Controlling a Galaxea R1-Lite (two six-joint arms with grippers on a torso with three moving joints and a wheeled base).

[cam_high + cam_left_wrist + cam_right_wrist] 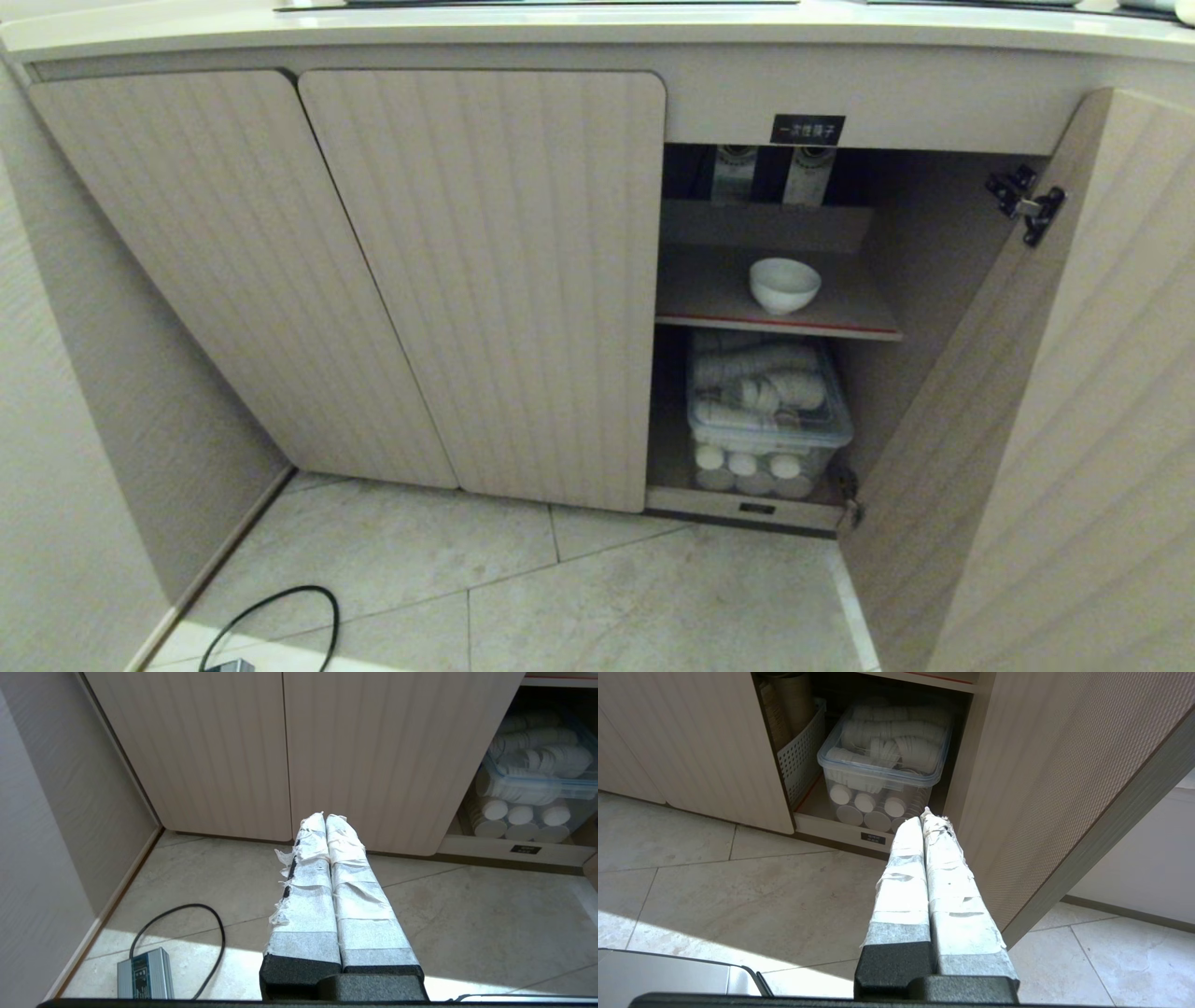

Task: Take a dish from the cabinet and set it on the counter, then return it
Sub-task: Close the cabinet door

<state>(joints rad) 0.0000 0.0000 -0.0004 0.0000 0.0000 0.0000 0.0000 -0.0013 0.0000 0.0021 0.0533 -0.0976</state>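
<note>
Dish: a small plain white round glossy bowl [784,284] stands upright on the red-edged upper shelf [840,322] inside the open compartment, near the shelf's middle, touched by neither arm.
Cabinet: the low beige wood-grain cabinet [485,280] has two ribbed, round-cornered doors shut on the left; the ribbed door on the right [1074,420] is swung wide open, its black hinge [1025,205] showing.
Label: a small black label with white characters [808,130] sits on the rail above the open compartment.
Counter: the cream-white counter slab with a thick rounded edge [597,33] runs along the top of the cabinet.
Lower compartment: a clear plastic lidded box [767,420] packed with stacked white disposable cups sits beneath the shelf; beside it stands a white perforated basket [801,751].
Left pincer: the left pincer [325,817], its fingers wrapped in white tape, hangs low over the tiled floor [467,924] in front of the shut doors, fingers pressed together, holding nothing.
Right pincer: the right pincer [923,817], likewise taped, hangs low before the open compartment just beside the open door, fingers pressed together and empty.
Floor: a grey power adapter [144,980] with a looped black cable [205,914] lies on the tiles near the wall.
</note>
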